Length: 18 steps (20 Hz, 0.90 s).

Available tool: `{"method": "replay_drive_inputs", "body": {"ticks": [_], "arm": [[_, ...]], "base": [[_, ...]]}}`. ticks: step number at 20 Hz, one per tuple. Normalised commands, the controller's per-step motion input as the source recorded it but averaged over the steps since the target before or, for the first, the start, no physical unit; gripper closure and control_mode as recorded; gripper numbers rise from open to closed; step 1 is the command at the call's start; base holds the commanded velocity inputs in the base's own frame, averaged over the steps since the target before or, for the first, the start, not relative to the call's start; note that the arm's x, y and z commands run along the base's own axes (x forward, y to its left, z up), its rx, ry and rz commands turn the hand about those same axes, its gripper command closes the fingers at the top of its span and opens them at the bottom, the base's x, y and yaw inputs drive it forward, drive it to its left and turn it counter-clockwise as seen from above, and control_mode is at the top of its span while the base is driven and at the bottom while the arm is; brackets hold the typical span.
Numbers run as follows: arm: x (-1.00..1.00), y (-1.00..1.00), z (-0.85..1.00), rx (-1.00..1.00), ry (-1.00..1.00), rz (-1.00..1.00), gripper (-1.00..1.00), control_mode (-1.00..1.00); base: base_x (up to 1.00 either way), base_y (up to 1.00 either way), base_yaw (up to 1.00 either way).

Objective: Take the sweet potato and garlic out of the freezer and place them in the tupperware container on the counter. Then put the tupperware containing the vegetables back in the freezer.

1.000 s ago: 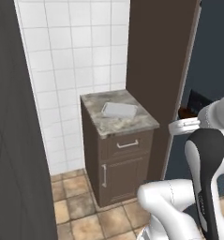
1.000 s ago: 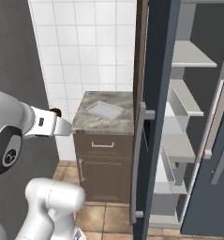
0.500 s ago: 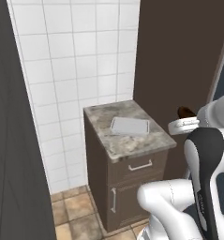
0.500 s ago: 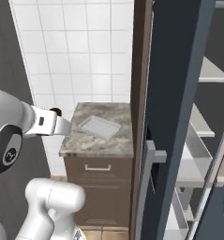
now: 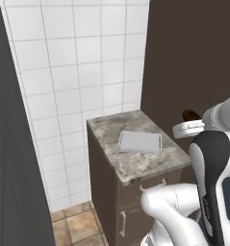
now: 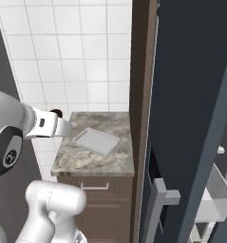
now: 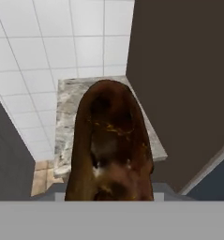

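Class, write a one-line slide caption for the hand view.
Elongated dark reddish-brown sweet potato held close before the camera, with the speckled grey-beige stone counter and white tiled wall beyond.

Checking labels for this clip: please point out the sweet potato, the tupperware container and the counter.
sweet potato [image 7: 111, 140], hand view, middle of its brown skin
tupperware container [image 5: 140, 141], left base view, flat floor
counter [image 6: 93, 161], right base view, bare front stone

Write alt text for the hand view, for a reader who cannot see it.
A dark reddish-brown sweet potato with orange streaks, held in the gripper, looms large in the foreground. Behind it a speckled stone counter stands against a white tiled wall, with a dark brown panel on the right.
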Motion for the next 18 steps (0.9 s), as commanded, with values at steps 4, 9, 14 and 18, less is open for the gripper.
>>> {"method": "replay_drive_inputs", "body": {"ticks": [4,9,14,18], "arm": [[0.00,0.00,0.00,0.00,0.00,0.00,1.00,1.00],[0.00,0.00,0.00,0.00,0.00,0.00,1.00,1.00],[0.00,0.00,-0.06,-0.01,0.07,0.00,1.00,-1.00],[0.35,0.03,-0.24,-0.03,0.19,0.04,1.00,-1.00]], "base": [[0.37,0.08,-0.07],[0.21,0.02,-0.04],[0.00,0.00,0.00],[0.00,0.00,0.00]]}}
